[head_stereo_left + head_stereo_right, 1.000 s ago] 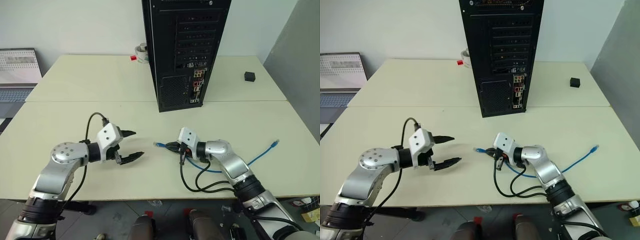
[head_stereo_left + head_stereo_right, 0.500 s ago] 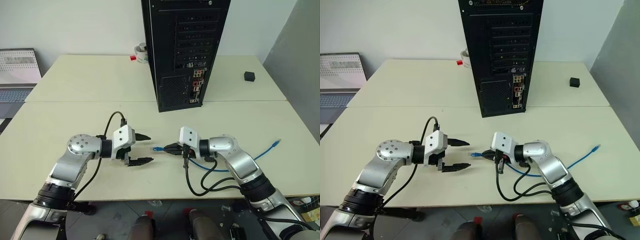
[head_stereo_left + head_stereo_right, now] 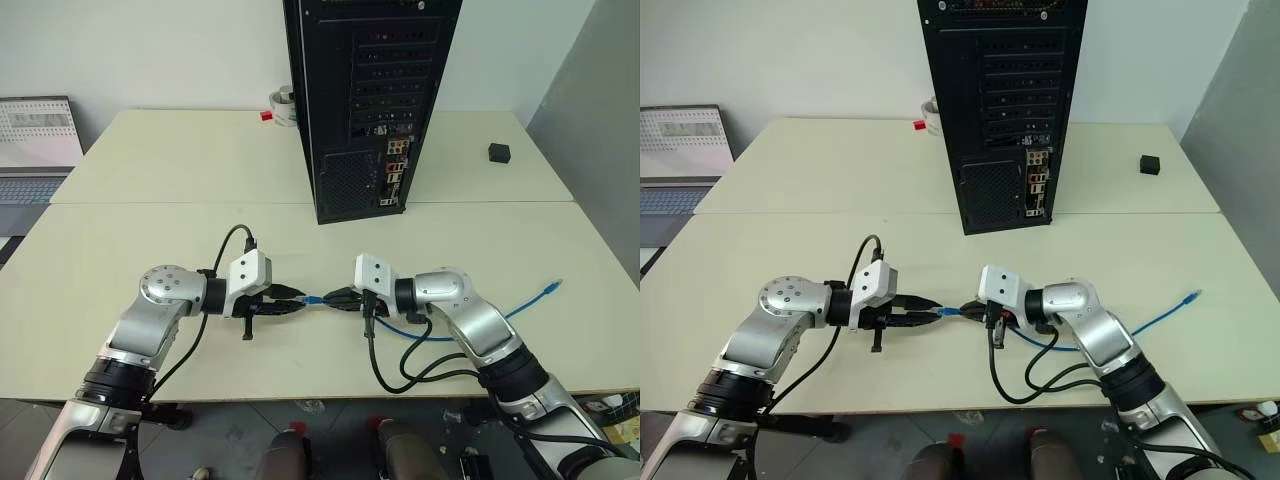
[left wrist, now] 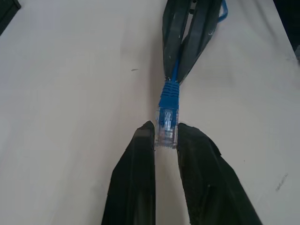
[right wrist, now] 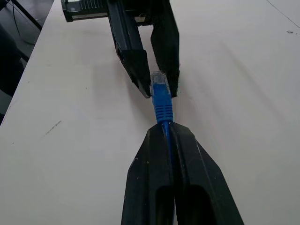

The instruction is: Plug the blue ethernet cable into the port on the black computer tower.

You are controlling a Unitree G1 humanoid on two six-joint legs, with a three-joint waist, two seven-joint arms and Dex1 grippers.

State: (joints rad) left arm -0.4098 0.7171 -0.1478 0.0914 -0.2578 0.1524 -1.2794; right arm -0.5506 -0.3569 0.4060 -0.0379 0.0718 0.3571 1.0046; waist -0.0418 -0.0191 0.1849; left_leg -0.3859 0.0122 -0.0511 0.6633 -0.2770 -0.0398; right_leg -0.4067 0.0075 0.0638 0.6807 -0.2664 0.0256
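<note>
Inspecting the near table (image 3: pixel 150 240), we find both grippers meeting tip to tip just above its pale top, in front of the black computer tower (image 3: pixel 365 100). The left gripper (image 4: pixel 165 136) has its two black fingers closed on the clear plug (image 4: pixel 166 129) at one end of the blue ethernet cable (image 5: pixel 162 101), a fingertip pressed to each side of the plug. The right gripper (image 5: pixel 165 129) is clamped on the blue cord just behind the plug's blue boot, its fingers pressed together with the cord emerging from their tips. The short run of cable between the two grippers is straight and held clear of the table surface.

From the right gripper the cable trails away under the right forearm, across the table to the robot's right, where its other plug (image 3: pixel 549 288) lies on the tabletop, well apart from both grippers. Black robot cables (image 3: pixel 395 365) loop beside that stretch.

The tower stands upright at the seam of the two tables, rear panel facing us. Its connector strip (image 3: pixel 396 170) sits beside the mesh vent; we cannot tell the port apart from its neighbours there. A small black cube (image 3: pixel 499 152) rests on the far table to the robot's right of the tower, and a laptop (image 3: pixel 35 140) stands off to the left.
</note>
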